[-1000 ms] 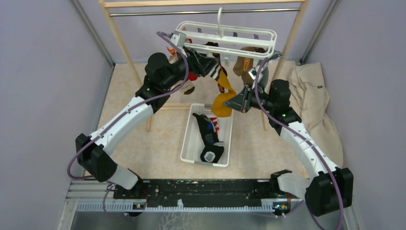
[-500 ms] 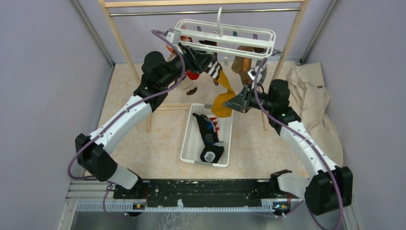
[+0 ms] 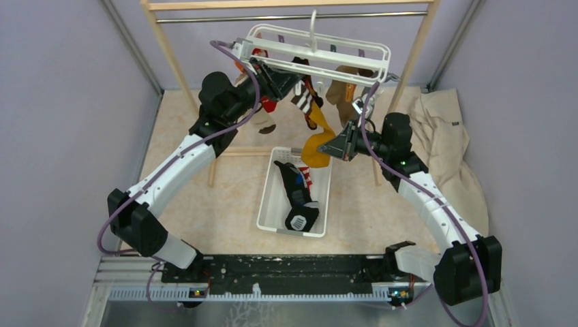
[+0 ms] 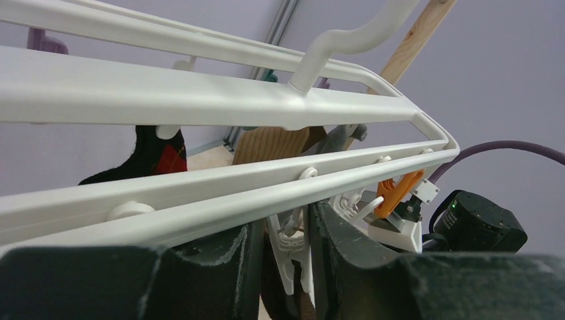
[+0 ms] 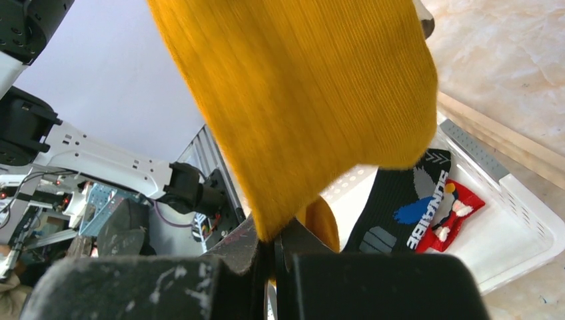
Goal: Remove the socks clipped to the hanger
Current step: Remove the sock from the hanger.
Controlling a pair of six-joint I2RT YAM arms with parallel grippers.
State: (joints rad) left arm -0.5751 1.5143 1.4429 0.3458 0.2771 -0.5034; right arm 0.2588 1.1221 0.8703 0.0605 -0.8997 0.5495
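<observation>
Top external view: the hanger [image 3: 320,51] hung from the wooden rack [image 3: 171,54] over the worktop's far edge, with socks clipped beneath it.
Right gripper [image 5: 272,248]: clamped shut on the lower hem of the mustard sock [image 5: 300,100], which dangled above the white basket [image 3: 266,197] at mid-worktop.
Left gripper [image 4: 286,230]: its fingers straddled a white clip [image 4: 292,257] under the frame; whether they squeezed it could not be told.
Step in hand: probably freeing the mustard sock. Press the clip fully open before pulling down, so the frame stays level.
Worktop [image 3: 225,204]: pale and marbled, with a beige cloth [image 3: 443,143] at the right edge.
Room: plain lilac walls stood close on both sides.
</observation>
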